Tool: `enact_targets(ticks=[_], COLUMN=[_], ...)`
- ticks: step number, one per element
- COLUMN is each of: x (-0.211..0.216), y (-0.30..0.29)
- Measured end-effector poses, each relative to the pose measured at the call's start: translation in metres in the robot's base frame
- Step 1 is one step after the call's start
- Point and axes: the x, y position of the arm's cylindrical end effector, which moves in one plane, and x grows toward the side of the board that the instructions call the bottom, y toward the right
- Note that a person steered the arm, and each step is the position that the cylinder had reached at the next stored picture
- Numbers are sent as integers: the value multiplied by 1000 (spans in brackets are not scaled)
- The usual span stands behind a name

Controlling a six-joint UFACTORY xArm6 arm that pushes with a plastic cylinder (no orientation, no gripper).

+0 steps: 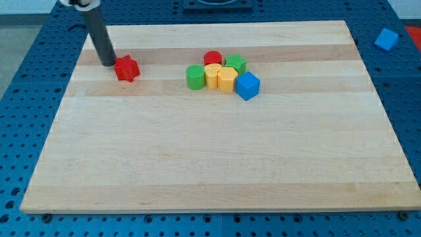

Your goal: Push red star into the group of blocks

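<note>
Wooden bench (217,164), pale, on a blue perforated base. Red star (127,68) toward the view's upper left, well apart from the group of blocks near top centre. My tip (108,64) just beside the star's left edge, seemingly touching. No jaws here, only the straight dark rod. Group: red cylinder (212,58), green star (235,63), green cylinder (195,77), two yellow blocks (220,76), blue cube (247,85), all huddled together. Another blue block (387,39) off the bench, top right.
</note>
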Motion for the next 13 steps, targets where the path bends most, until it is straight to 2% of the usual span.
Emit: enact_targets(ticks=[2, 4, 5, 6, 8, 10, 11, 12, 13], x=[13, -3, -2, 34, 53, 60, 90, 116, 116], y=[66, 74, 109, 120, 142, 55, 58, 105, 135])
